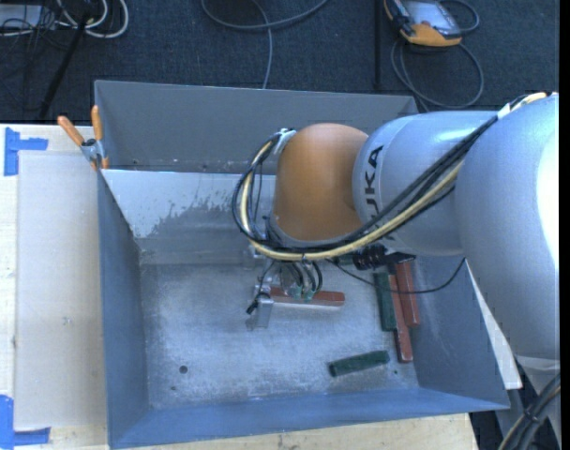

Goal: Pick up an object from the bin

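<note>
Bin [126, 279]: grey sheet metal with sloped walls. The floor is scuffed pale and grainy, and the far wall has streaked wear.

Arm [491, 186] comes in from the right in a smooth silver-grey casing. At the wrist is a rounded, glossy orange cover [313, 181], looped with black and yellow cables [252, 195].

Gripper [260, 309] is low, close to the floor about mid-bin, just on the near side of the cover. It is small, grey metal, and tilted. Open or closed: cannot tell, since cover and cables hide most of it from above.

Nearest thing is a brown stick [324, 297], slim, straight and red-brown. It lies flat, running left to right, just right of the gripper. Its left end meets the gripper among small green and white parts. Whether it is gripped cannot be told.

The other things lie on the floor further right, apart from the gripper:
- Green bar [386, 300]: dark, flat and long, lying near-to-far by the right wall.
- Brown bar [404, 312]: the same red-brown, longer, lying alongside the green bar on its right, touching or just beside it. The far ends of both bars pass under the arm.
- Green block [358, 365]: dark, short and rectangular, askew toward the near-right corner, clear of both bars.

Dark speck [183, 370] sits on the floor at near left.
</note>
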Controlling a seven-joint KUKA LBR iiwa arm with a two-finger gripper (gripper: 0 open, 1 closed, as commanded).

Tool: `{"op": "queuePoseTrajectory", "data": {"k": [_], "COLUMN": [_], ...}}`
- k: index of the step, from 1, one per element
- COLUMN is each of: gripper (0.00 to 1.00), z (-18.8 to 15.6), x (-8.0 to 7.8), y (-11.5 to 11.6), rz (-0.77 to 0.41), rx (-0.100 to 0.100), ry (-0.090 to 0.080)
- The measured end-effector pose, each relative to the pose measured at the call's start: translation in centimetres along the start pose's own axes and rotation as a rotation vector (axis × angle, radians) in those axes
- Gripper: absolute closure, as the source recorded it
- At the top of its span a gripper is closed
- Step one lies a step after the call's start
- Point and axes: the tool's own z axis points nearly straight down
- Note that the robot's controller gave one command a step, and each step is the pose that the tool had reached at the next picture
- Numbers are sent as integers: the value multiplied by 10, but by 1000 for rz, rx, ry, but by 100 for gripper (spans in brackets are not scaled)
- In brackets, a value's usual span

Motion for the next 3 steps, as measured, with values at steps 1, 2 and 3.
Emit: {"op": "queuePoseTrajectory", "data": {"k": [1,2,3], "gripper": [0,100,100], "z": [35,34,-142], "x": [-28,-27,-16], "y": [-67,-64,-34], "rz": [-159,-158,-223], "rx": [-2,-6,-6], "ry": [-4,-5,-15]}}
